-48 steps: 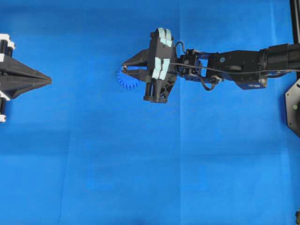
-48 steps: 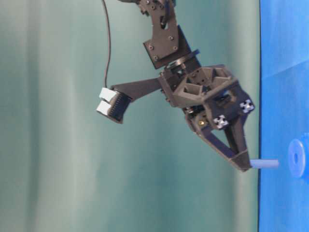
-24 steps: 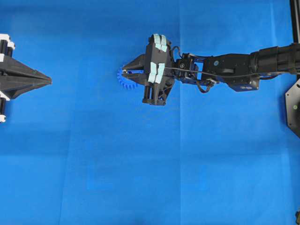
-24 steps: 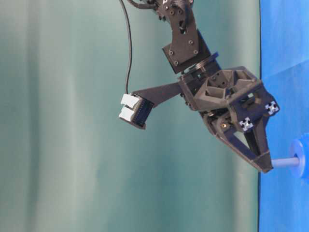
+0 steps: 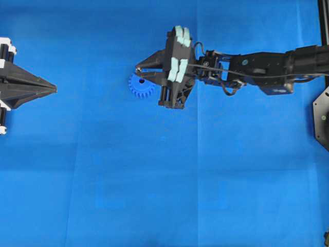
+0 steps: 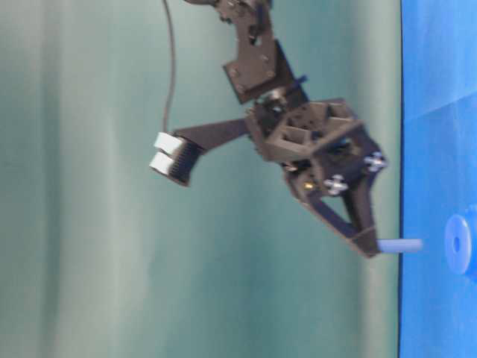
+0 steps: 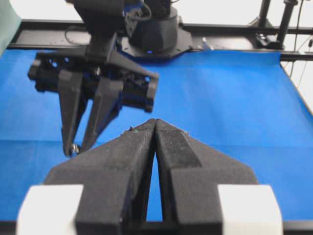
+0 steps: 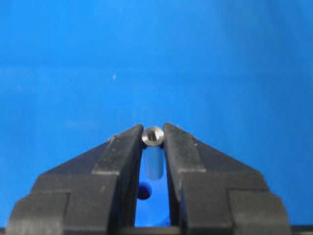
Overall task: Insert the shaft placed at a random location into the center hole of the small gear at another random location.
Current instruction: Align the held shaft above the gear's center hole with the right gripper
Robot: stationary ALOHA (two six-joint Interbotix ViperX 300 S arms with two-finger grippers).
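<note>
The small blue gear point(image 5: 140, 87) lies flat on the blue cloth. My right gripper point(image 5: 138, 69) hangs over its far edge, shut on the shaft. In the table-level view the shaft point(image 6: 399, 245) sticks out of the gripper point(image 6: 368, 245) toward the gear point(image 6: 459, 244), with a small gap between its tip and the hub. In the right wrist view the shaft point(image 8: 153, 136) is pinched between the fingertips, and the center hole point(image 8: 144, 191) shows below, slightly left of it. My left gripper point(image 5: 53, 88) is shut and empty at the left edge.
The blue cloth point(image 5: 164, 185) covers the whole table. A black frame post point(image 5: 323, 20) and a black plate point(image 5: 321, 119) stand at the right edge. The left wrist view shows the right gripper point(image 7: 73, 147) ahead, with the other arm's base point(image 7: 156, 34) behind.
Half a second ago the shaft's tip was just above the gear. The right gripper has since shifted slightly, and the shaft is still clear of the gear. The left arm has not moved.
</note>
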